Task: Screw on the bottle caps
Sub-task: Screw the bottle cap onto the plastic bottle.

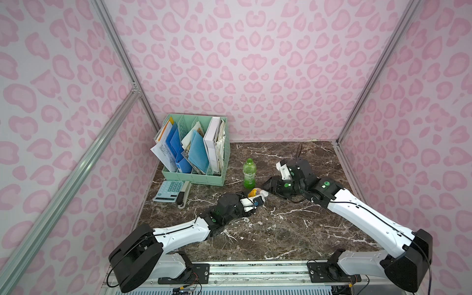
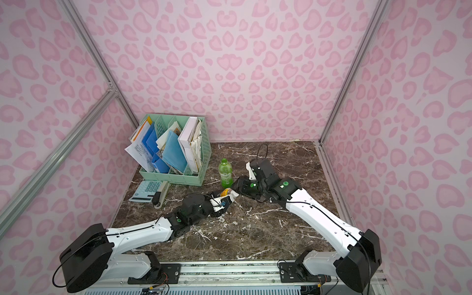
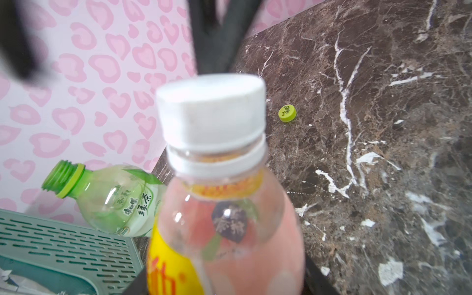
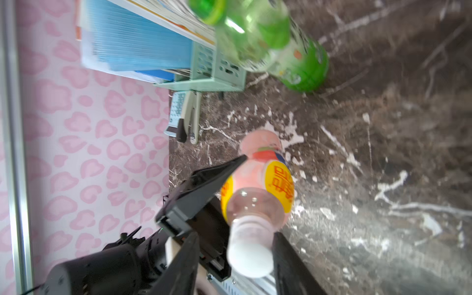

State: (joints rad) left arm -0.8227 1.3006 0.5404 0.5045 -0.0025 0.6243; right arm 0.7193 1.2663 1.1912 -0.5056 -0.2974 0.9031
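Observation:
My left gripper point(image 1: 251, 198) is shut on the pale pink bottle point(image 1: 256, 192) and holds it tilted above the table. The body fills the lower middle of the left wrist view point(image 3: 229, 242). A white cap point(image 3: 212, 112) sits on the bottle's neck. My right gripper point(image 4: 235, 246) stands open around that cap point(image 4: 249, 258), with a gap on one side. The green bottle point(image 1: 249, 173) stands upright and uncapped just behind, its threads bare point(image 3: 61, 176). A yellow-green cap point(image 3: 287, 114) lies on the marble; the right arm hides it in both top views.
A mint file organizer point(image 1: 204, 176) full of papers stands at the back left. A calculator point(image 1: 169, 191) and a stapler point(image 1: 184, 196) lie in front of it. Pink patterned walls close in three sides.

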